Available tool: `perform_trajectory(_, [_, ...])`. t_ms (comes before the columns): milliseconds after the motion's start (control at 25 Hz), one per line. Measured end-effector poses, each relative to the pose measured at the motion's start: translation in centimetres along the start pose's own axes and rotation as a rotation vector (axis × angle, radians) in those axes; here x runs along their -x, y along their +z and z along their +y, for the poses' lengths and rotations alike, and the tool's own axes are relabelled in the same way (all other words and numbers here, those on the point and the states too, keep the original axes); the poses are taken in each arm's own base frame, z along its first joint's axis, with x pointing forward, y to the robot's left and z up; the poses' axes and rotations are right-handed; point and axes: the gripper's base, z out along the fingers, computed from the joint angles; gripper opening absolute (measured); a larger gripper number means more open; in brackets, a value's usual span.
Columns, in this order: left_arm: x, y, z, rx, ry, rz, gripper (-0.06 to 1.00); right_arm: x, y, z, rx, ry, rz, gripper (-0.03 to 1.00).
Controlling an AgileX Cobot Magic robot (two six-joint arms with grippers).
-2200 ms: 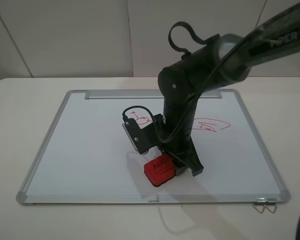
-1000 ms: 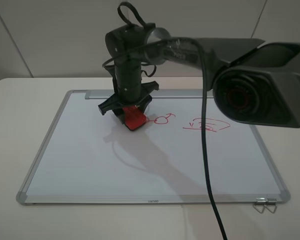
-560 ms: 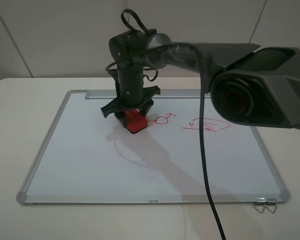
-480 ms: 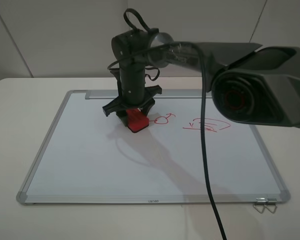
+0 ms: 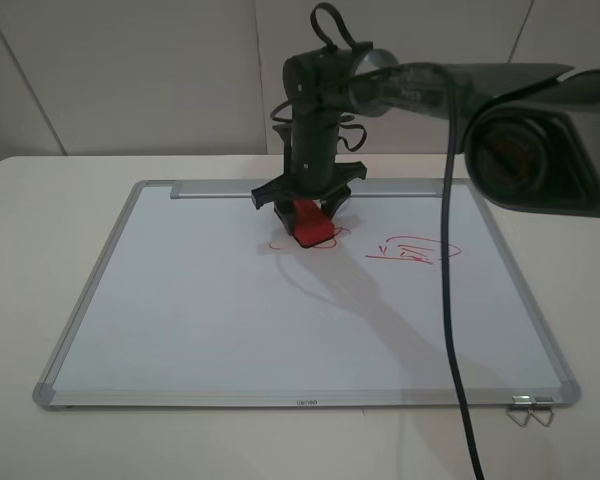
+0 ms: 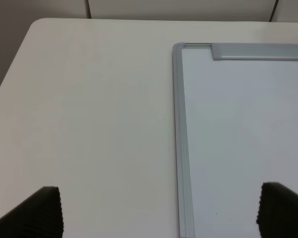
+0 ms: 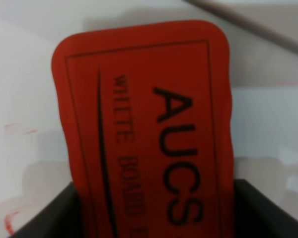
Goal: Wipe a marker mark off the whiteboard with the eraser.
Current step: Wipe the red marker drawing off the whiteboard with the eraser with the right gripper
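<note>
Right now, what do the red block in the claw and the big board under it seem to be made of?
The eraser looks like matte red foam or soft plastic: it has rounded edges, printed dark lettering and no shine. The whiteboard has a smooth, slightly glossy white face that takes soft shadows. Its frame looks like brushed silver metal, probably aluminium.

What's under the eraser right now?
The eraser, held by the right gripper, sits over the marker mark on the whiteboard. Thin red line ends show at both its sides; the doodle's middle is covered, so how much is wiped cannot be seen.
</note>
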Motion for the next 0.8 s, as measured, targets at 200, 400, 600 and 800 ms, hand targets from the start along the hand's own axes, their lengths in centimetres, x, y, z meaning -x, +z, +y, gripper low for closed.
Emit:
perform_trajectory(200, [0.0, 0.0, 0.0, 0.000, 0.000, 0.000, 0.78, -0.4, 0.3, -1.6, 0.015, 0.040, 0.015, 0.50])
perform_trajectory(400, [0.0, 0.0, 0.0, 0.000, 0.000, 0.000, 0.78, -0.8, 0.6, -4.0, 0.006, 0.084, 0.051, 0.50])
perform_trajectory(600, [0.0, 0.0, 0.0, 0.000, 0.000, 0.000, 0.78, -1.0, 0.5, -4.8, 0.005, 0.100, 0.060, 0.50])
perform_trajectory(800, [0.0, 0.0, 0.0, 0.000, 0.000, 0.000, 0.78, -1.1, 0.5, -4.7, 0.010, 0.072, 0.066, 0.50])
